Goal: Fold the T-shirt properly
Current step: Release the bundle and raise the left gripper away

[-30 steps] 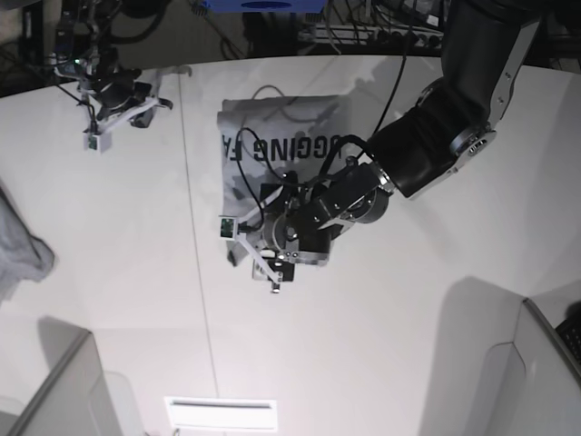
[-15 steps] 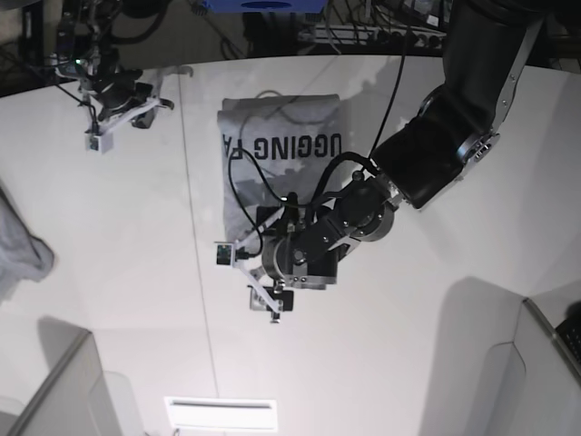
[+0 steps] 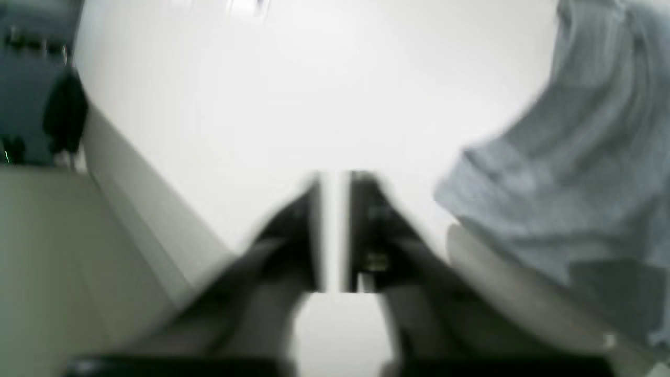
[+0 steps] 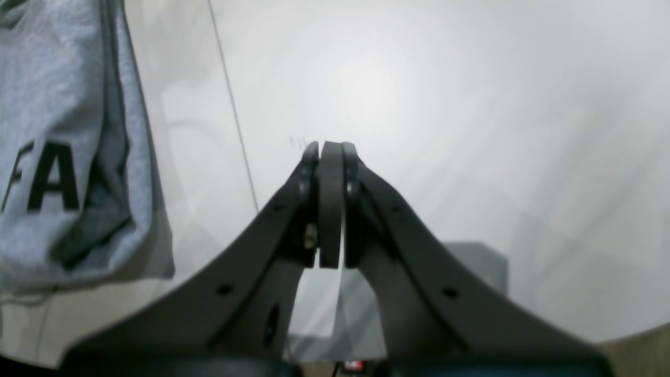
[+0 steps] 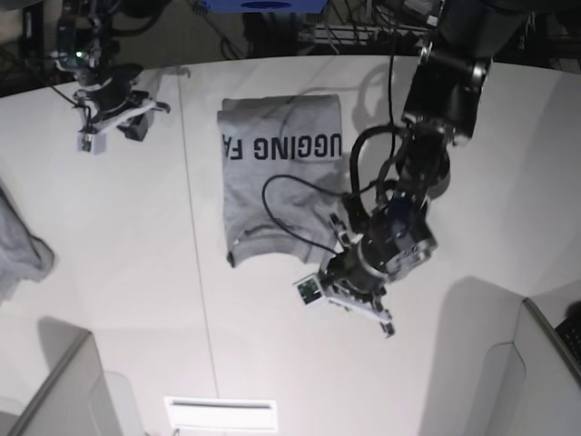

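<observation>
Base view shows the heather-grey cotton T-shirt with black block lettering (image 5: pixel 277 182) lying folded into a tall rectangle on the white tabletop (image 5: pixel 136 254), lettering across its far part and a rumpled, uneven hem at its near end. My left jaws (image 5: pixel 386 325) hang just off the shirt's near right corner, over bare tabletop, still closing on nothing. In the left wrist view the picture is smeared, yet the two dark fingers (image 3: pixel 303 230) stand nearly together with only a thin strip of white between them, and the grey cloth sits off to their right, apart from the tips. My right jaws (image 4: pixel 330 152) are pinched together and empty; the shirt lies well to their left in that wrist view, with a table seam between.

The risk I see: the arm's black cable (image 5: pixel 290 204) loops across the cloth, and any sweep of my left arm could snag it on the fold and drag the layers askew. The near hem already looks bunched, so a further fold made from there would probably trap wrinkles. A smaller grey cloth lump (image 5: pixel 20 250) at the tabletop's edge stays out of it.
</observation>
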`<state>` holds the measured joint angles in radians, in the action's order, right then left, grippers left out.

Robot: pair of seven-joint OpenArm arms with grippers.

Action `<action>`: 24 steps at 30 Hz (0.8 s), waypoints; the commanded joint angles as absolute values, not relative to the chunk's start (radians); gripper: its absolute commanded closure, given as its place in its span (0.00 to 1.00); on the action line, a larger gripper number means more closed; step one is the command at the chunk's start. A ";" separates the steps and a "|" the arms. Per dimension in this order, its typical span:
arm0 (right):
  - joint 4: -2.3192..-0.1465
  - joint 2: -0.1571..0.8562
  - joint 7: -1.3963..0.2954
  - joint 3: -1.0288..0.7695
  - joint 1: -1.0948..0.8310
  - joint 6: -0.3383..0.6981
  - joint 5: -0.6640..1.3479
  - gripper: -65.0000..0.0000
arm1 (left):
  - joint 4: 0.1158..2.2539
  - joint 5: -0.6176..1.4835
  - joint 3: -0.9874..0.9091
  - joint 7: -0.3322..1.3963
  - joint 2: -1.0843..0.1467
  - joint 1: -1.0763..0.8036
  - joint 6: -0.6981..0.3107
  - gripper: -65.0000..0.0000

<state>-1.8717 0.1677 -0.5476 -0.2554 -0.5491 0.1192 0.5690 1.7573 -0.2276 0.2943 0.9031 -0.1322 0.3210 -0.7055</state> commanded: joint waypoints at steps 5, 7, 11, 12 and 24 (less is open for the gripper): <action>-1.888 0.179 -0.463 -0.265 -0.536 0.262 0.575 1.00 | 1.936 -0.228 0.136 0.877 -0.127 0.217 -0.698 1.00; -1.888 0.182 -0.429 -0.265 -0.536 0.285 0.572 1.00 | 1.988 -0.228 0.085 0.862 -0.147 0.153 -0.698 1.00; -1.888 0.186 -0.321 -0.265 -0.550 0.331 0.473 1.00 | 1.983 -0.234 -0.008 0.625 -0.203 0.005 -0.698 1.00; -1.890 0.183 -0.291 -0.266 -0.562 0.366 0.456 1.00 | 1.986 -0.229 -0.045 0.555 -0.209 -0.044 -0.698 1.00; -1.894 0.131 -0.065 -0.421 -0.664 0.438 0.441 1.00 | 1.977 -0.225 -0.274 -0.131 -0.254 -0.469 -0.698 1.00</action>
<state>-1.8729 0.1223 -0.0925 -0.4133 -0.6552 0.4290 0.4297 1.9602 -0.2409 -0.2756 -0.0986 -0.2504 -0.4667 -0.7029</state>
